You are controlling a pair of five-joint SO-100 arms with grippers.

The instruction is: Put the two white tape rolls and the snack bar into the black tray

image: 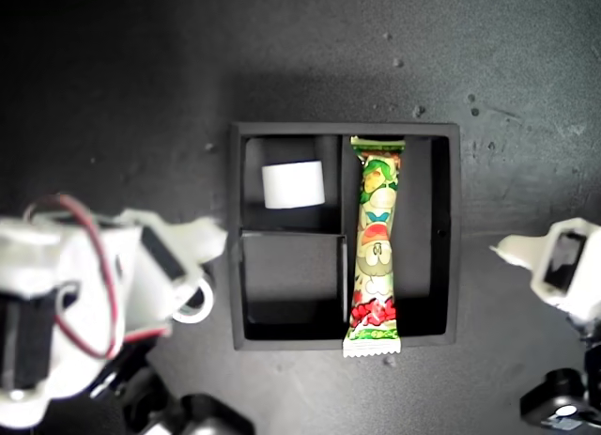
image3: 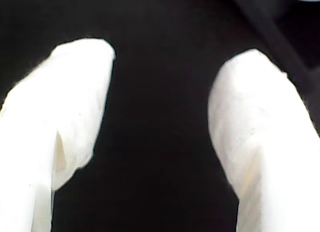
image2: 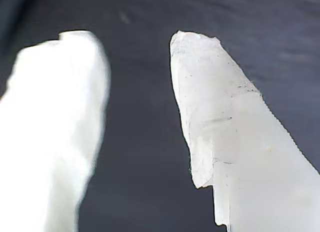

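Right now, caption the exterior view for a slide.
Snack bar and one tape roll sit in the black tray; another roll waits outside.

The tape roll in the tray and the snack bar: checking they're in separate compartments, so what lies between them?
In the exterior view, a black divider wall of the tray stands between the white tape roll and the snack bar.

My first gripper (image2: 137, 106) over bare dark surface (image2: 145, 21)

Two white fingers (image2: 235, 142) fill most of the picture, one blurred and close to the lens, the other sharper with a chipped, rough tip; a clear gap of dark matte surface shows between them, and nothing is held in that gap
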